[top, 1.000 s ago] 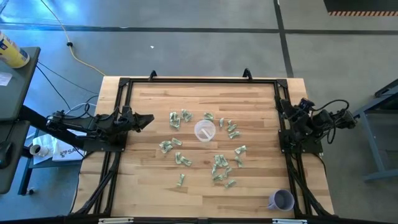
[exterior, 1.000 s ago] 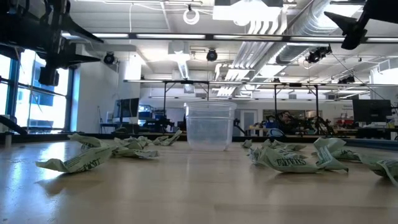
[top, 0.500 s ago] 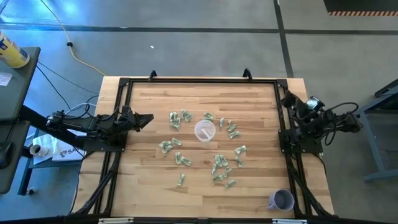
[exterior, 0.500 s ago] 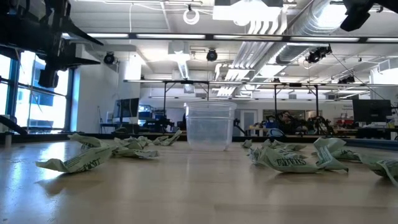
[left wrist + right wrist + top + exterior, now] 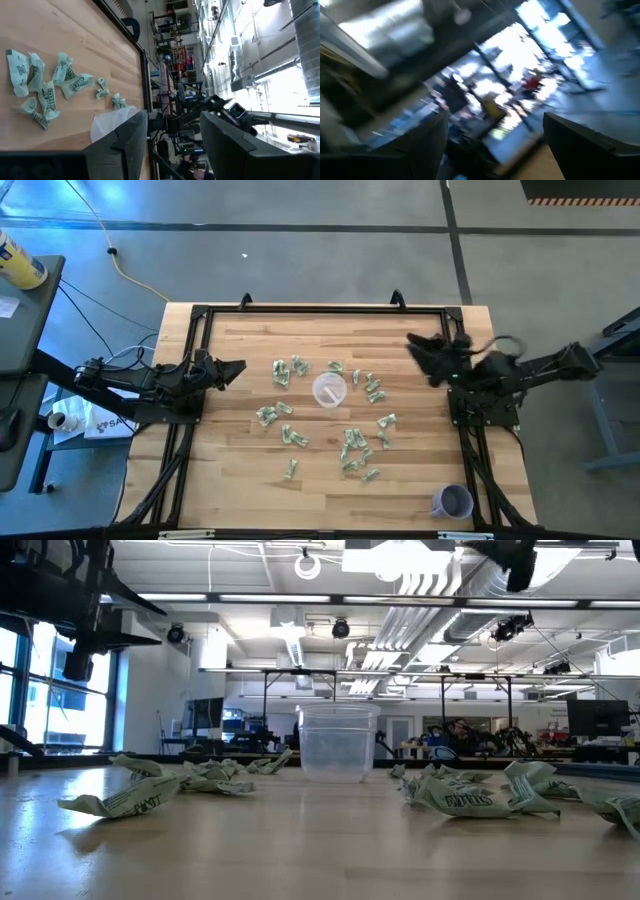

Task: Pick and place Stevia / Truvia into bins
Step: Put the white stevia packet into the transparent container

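Many green packets are spread on the table around a clear cup. The left gripper is held open and empty at the left edge. The right gripper is held wide open, empty, above the right side.

Two dark blurred fingers of the right gripper stand wide apart before a smeared, bright room with windows.

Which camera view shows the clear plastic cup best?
The low view: the clear plastic cup stands upright at the middle, its whole side visible and nothing covering it. The high view shows it from above as a small whitish ring among the packets. The left wrist view shows only part of it. The right wrist view does not show it.
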Motion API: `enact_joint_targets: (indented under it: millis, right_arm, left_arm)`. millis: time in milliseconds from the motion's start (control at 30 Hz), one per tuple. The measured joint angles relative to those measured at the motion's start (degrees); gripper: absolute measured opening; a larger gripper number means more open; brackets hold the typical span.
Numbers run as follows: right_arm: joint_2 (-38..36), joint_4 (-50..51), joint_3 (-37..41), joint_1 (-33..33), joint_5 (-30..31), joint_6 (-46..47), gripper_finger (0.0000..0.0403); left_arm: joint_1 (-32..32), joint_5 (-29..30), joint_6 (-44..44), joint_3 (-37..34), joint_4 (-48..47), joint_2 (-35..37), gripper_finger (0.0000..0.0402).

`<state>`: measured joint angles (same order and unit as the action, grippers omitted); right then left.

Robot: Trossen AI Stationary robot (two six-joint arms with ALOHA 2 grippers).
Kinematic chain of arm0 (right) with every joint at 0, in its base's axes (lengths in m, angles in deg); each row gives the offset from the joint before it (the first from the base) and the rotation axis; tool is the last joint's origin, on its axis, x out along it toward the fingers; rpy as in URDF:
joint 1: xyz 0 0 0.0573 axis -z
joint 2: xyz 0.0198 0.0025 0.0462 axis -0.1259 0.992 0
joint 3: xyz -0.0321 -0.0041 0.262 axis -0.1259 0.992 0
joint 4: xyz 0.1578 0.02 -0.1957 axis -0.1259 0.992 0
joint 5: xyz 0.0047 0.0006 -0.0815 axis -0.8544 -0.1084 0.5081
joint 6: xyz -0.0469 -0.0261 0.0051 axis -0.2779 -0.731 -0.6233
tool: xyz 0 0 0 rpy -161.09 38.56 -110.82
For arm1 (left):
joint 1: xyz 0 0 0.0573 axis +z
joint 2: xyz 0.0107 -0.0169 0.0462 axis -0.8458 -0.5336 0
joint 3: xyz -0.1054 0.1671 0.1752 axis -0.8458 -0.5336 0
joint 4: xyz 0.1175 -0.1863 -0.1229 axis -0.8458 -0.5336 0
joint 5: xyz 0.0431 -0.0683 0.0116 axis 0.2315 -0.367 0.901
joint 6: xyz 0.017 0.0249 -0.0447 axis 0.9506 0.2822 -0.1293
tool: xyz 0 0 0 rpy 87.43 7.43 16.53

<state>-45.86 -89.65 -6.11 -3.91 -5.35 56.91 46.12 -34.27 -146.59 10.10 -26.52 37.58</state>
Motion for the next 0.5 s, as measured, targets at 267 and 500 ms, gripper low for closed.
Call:
enact_joint_targets:
  millis: [267,500]
  right_arm:
    - [7.93,42.28,-12.31,1.23,25.49,18.14,0.0314]
    - [14.35,58.09,-13.93,9.93,-4.51,24.7,0.0314]
  left_arm:
    - [0.0,0.17,0.0,0.0,-1.75,-0.01,0.0216]
    - [0.0,0.19,0.0,0.02,-4.4,-0.02,0.0216]
